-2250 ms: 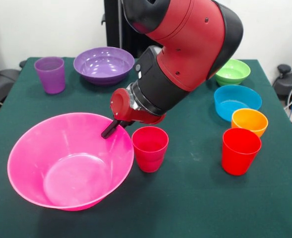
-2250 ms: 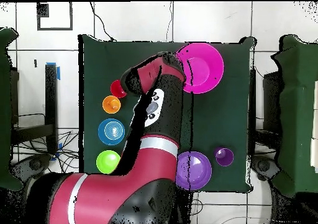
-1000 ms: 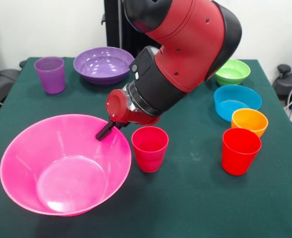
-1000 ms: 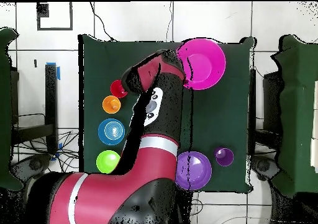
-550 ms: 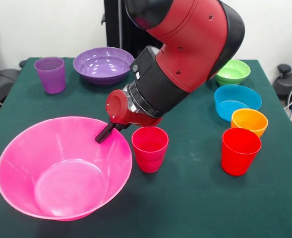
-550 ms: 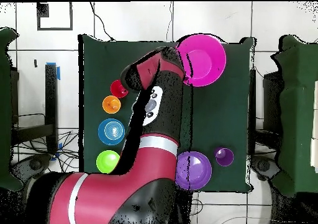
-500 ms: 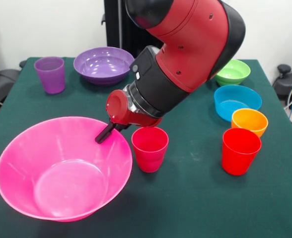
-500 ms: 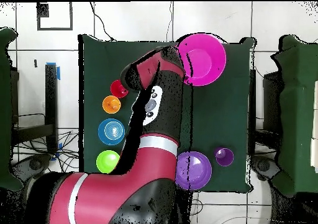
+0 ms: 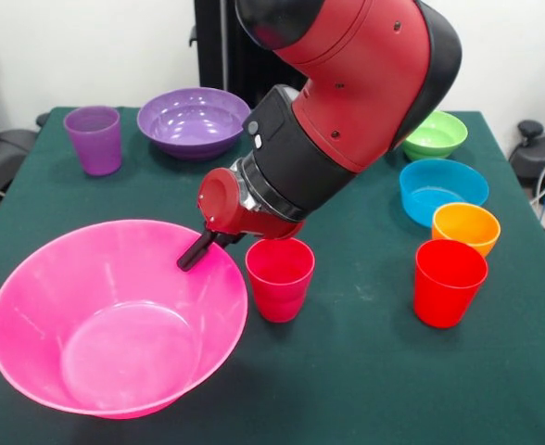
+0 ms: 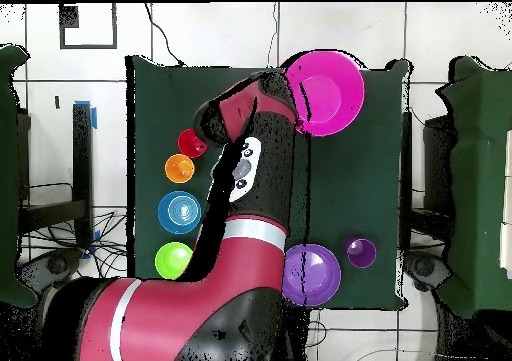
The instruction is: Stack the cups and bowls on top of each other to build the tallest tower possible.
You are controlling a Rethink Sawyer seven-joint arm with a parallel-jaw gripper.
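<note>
The big red and black arm (image 9: 347,102) leans down over the green table (image 9: 365,371). It is bent low so its tip can reach the rim of the huge pink bowl (image 9: 115,320).

That pink bowl is the biggest one, so I think it is meant to be the bottom of the tower. It is held up over the near corner of the table and looks tipped a little, with its far rim up by the gripper (image 9: 193,255). The gripper's dark tip sits right on that rim, touching it. It is pinching the rim, though the arm hides most of it.

The purple bowl (image 9: 195,120) sits far back, well apart from the pink one. The blue bowl (image 9: 442,190) and the green bowl (image 9: 433,134) sit on the other side. Nothing is inside the pink bowl yet, so the tower is not begun.

Now the small things. The orange cup (image 9: 465,227) sits just beside the blue one, and the red cup (image 9: 449,282) stands touching it. The pink-red cup (image 9: 279,278) stands just beside the pink bowl, right under the arm. It could get knocked over. The purple cup (image 9: 94,139) stands alone at the far corner.
</note>
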